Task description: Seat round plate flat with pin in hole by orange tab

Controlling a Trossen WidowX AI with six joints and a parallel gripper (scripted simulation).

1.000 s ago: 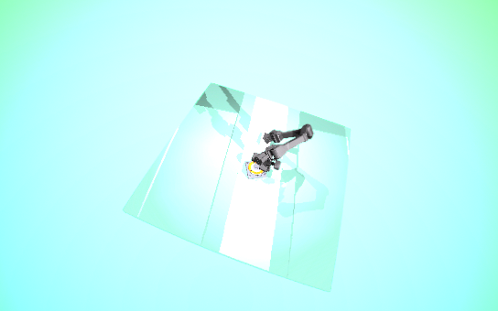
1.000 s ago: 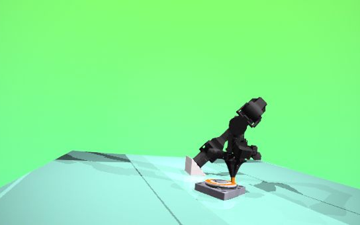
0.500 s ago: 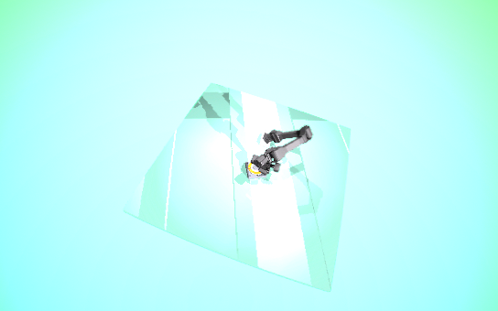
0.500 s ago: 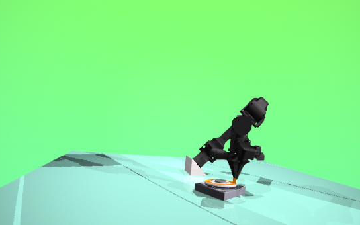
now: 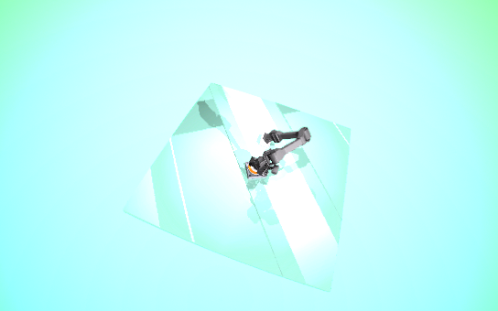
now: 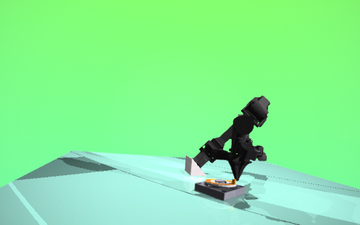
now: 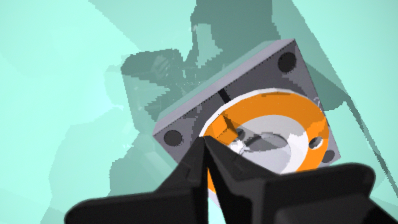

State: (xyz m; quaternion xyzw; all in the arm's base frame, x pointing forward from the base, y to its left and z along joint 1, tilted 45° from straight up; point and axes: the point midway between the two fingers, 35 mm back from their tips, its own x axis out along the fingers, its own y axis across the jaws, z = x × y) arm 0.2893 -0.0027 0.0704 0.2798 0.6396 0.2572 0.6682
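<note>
The round plate [image 5: 253, 170] [image 6: 208, 180] [image 7: 270, 104], orange with a white inner ring, sits around the post [image 7: 272, 150] on the dark grey base [image 6: 210, 192] [image 7: 260, 72]. In the exterior view its left side looks raised, with a dark gap under it. The orange tab [image 6: 234, 181] [image 7: 219, 130] stands up at the rim. The hole [image 7: 240, 133] beside it is partly shaded. I cannot make out the pin. My gripper [image 6: 237, 179] [image 7: 203, 142] is shut and empty. Its fingertips are right beside the tab, seemingly touching it; the fingers hide the plate's near part in the wrist view.
The base has round dark spots [image 7: 287, 62] [image 7: 173, 138] near its corners and a short black mark [image 7: 224, 95] along one side. The plate has another hole [image 7: 315, 143] across from the tab. A pale wedge [image 6: 193, 168] stands at the arm's foot behind the base.
</note>
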